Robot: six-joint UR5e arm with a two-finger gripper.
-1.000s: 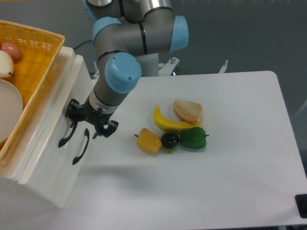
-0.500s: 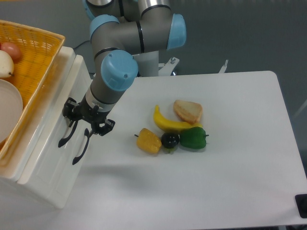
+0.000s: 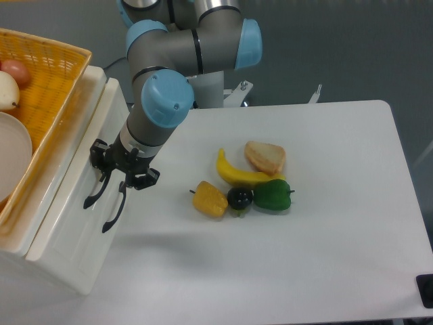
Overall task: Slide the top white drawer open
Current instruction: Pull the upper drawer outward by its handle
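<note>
**Gripper at the top drawer handle**

The top white drawer [image 3: 71, 179] sits at the left, under an orange basket [image 3: 47, 81], its black handle [image 3: 95, 191] by the gripper [image 3: 120, 172]. Whether the jaws clasp it, I cannot tell. A banana [image 3: 238, 175] lies on the table [image 3: 325, 237].

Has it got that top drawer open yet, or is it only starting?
Only starting. The gripper has reached the black handle of the top white drawer, which is what it is working on. The drawer front looks flush with the cabinet, so the pull outward is left.
</note>
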